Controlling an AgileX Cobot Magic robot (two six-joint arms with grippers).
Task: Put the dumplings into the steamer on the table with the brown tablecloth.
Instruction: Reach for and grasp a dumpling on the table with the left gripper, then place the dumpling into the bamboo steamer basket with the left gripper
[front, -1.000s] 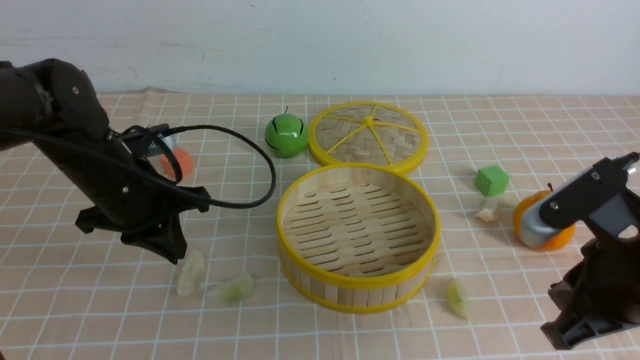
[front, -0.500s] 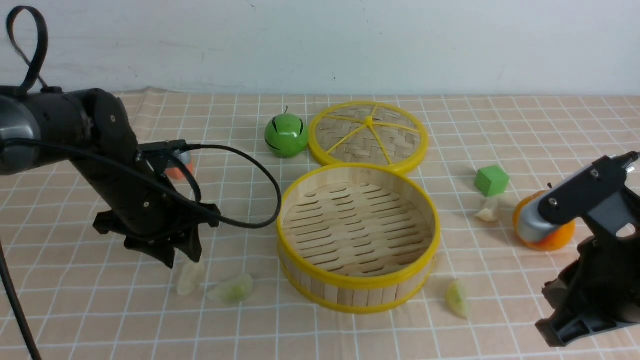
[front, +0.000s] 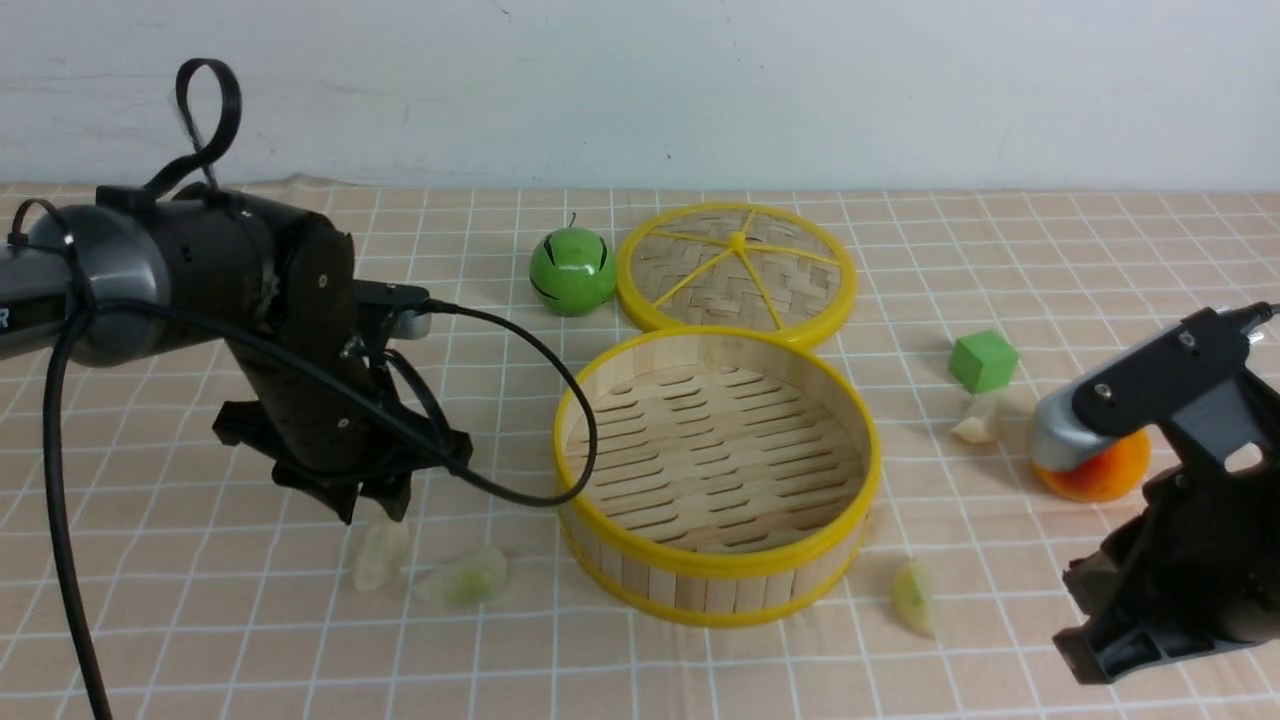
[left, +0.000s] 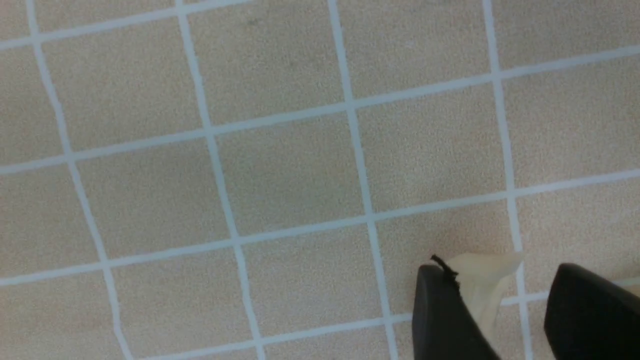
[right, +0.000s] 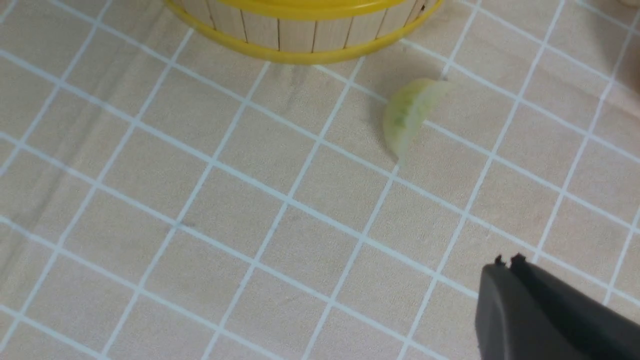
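The bamboo steamer (front: 700, 592) stands mid-table on the brown tablecloth (front: 1000, 250), with nothing inside. Two dumplings lie to its left, a whitish one (front: 380, 553) and a greenish one (front: 465, 580). Another dumpling (front: 915, 597) lies at its front right, also visible in the right wrist view (right: 407, 112), and one more dumpling (front: 978, 422) sits by the green cube. My left gripper (front: 375, 515) hangs open just over the whitish dumpling (left: 482, 285), which lies between the spread fingers (left: 440, 310) on the cloth. My right gripper (front: 1075, 665) is shut and empty (right: 506, 262), near the front right dumpling.
A flat woven lid (front: 738, 265) with yellow spokes leans behind the steamer. A green round fruit (front: 572, 270) sits left of the lid. A green cube (front: 983, 361) and an orange fruit (front: 1100, 478) stand at the right, the fruit partly behind my right arm.
My left arm has swung right and its jaws have opened over the whitish dumpling. My right arm has edged slightly left, still shut.
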